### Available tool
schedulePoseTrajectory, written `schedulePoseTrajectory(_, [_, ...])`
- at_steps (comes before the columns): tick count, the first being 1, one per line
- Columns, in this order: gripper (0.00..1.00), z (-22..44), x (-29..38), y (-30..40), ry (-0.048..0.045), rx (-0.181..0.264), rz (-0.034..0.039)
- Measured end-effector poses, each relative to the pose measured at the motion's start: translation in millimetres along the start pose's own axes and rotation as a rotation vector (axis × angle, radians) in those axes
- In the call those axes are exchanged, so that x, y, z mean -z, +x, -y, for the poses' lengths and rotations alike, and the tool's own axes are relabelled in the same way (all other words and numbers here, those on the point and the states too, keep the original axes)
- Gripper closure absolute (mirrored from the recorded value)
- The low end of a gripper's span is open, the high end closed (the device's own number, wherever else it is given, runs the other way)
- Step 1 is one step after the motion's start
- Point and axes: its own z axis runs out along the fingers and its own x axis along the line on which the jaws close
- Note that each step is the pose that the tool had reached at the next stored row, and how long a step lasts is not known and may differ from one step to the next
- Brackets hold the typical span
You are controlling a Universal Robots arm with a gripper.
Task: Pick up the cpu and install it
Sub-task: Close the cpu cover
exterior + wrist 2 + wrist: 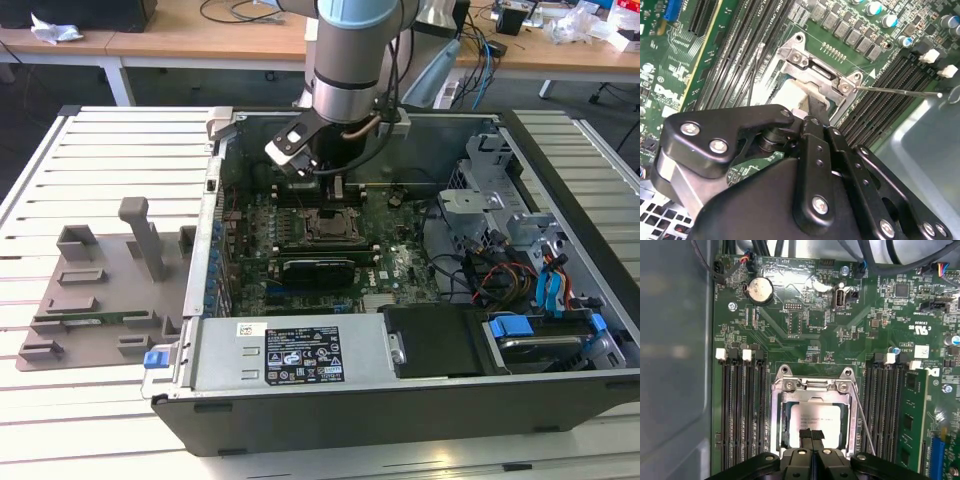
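pincer [811,434]: clenched, tips together, down at the cpu [815,417].
cpu: lying flat in the socket [779,420].
tray [100,300]: on the desk [60,420], 9 o'clock from the case [350,420], the exterior view's left.

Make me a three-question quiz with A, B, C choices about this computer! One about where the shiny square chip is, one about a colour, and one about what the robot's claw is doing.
1. Where is the chip?
A) on the floor
B) in the socket on the board
C) in a person's hand

2. What colour is the board?
A) green
B) red
C) yellow

3. How are the fingers of the gripper?
A) spread wide apart
B) clamped on a cable
C) closed together

Answers:
1 B: in the first wrist view, the socket's metal frame surrounds the chip's silver top.
2 A: the board is green in both wrist views.
3 C: the two black fingers meet with no gap, right over the chip.
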Motion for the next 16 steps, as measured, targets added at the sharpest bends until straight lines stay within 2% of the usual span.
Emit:
schedulePoseTrajectory(4, [0.89, 0.3, 8.0, -0.3, 0.0000, 0.000, 0.0000])
schedulePoseTrajectory(9, [0.89, 0.6, 14.7, -0.5, 0.0000, 0.000, 0.0000])
schedulePoseTrajectory(11, [0.89, 0.8, 19.8, -0.7, 0.0000, 0.000, 0.0000])
schedulePoseTrajectory(16, [0.89, 1.0, 24.6, -0.9, 0.0000, 0.000, -0.0001])
